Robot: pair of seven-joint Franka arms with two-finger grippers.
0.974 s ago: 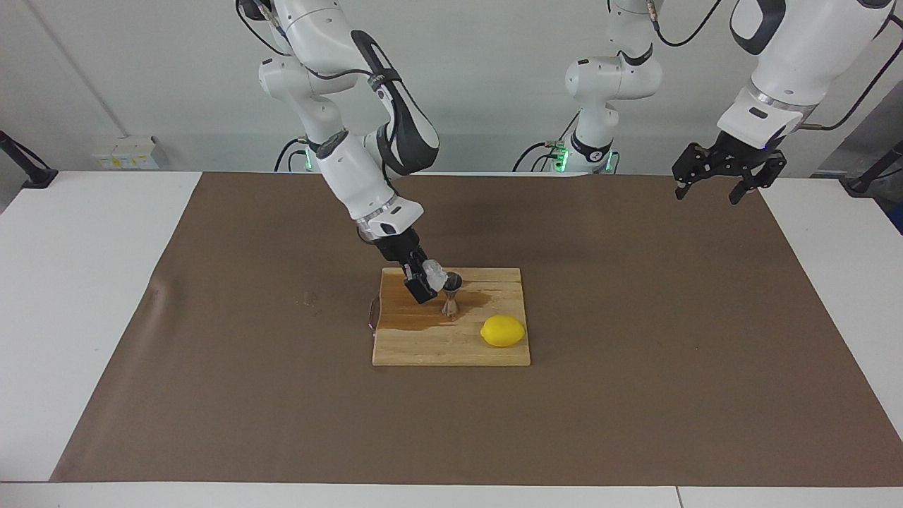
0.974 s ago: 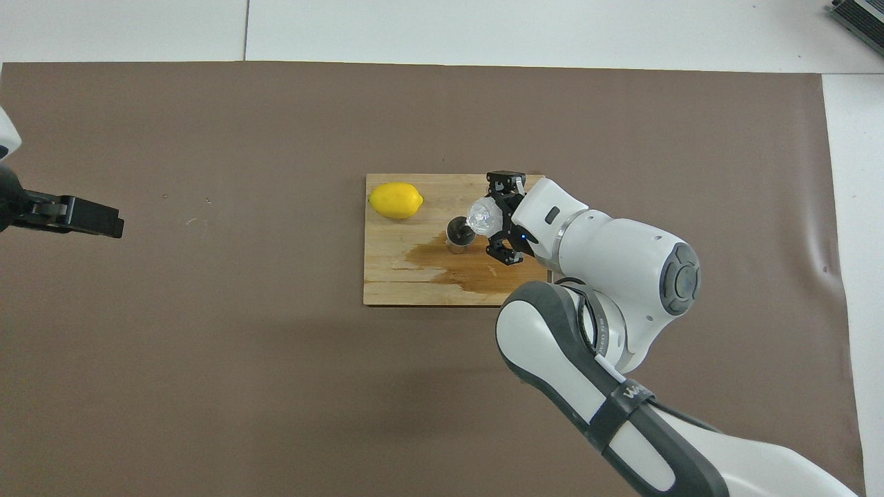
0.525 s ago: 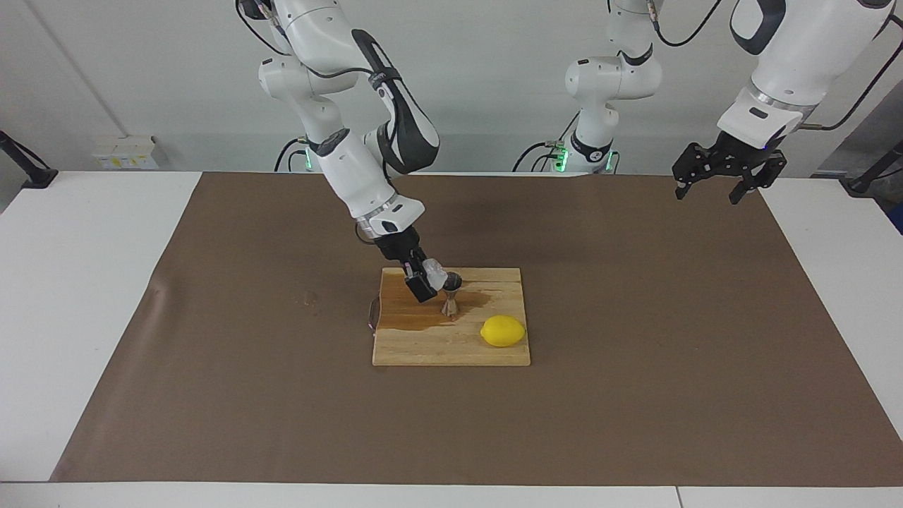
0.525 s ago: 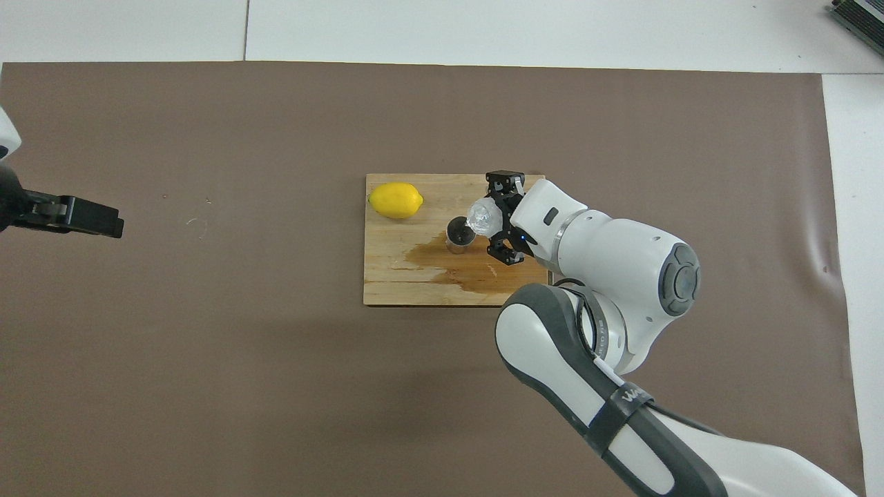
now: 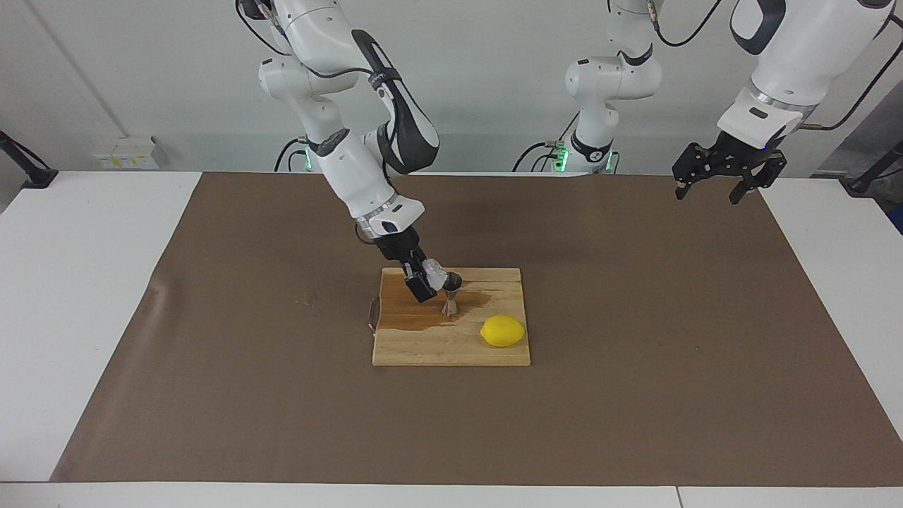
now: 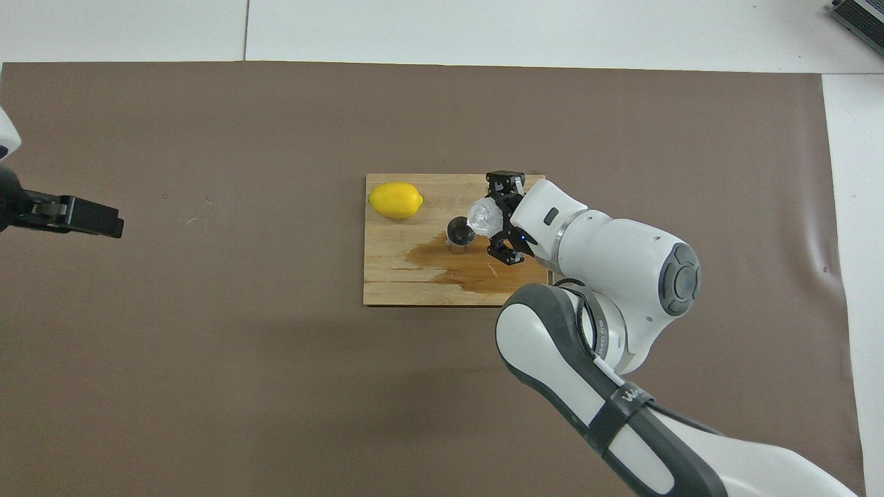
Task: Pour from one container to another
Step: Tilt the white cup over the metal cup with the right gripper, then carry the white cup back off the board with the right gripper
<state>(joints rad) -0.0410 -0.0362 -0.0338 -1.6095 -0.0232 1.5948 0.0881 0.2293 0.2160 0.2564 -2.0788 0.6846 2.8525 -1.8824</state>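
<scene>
Two arms: one works over the board, one waits.
Right gripper (image 5: 426,279): clenched on the crinkled cup (image 5: 434,273), holding it tipped over the jigger's mouth.
Jigger (image 5: 451,296): upright on the wooden board (image 5: 451,346), standing in a wet brown stain (image 6: 456,266).
Lemon (image 5: 503,331): on the board, near the jigger, toward the left arm's end and farther from the robots.
Left gripper (image 5: 711,185): fingers spread, holding nothing, raised over the brown mat (image 5: 635,317) at its own end.

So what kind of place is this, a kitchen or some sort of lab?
Most likely a robotics lab staged as a kitchen counter. Two white robot arms stand at a table covered with plain brown paper, cables trailing along a bare wall. The only kitchen things are a cutting board, a lemon, a jigger and a crinkled cup.
</scene>
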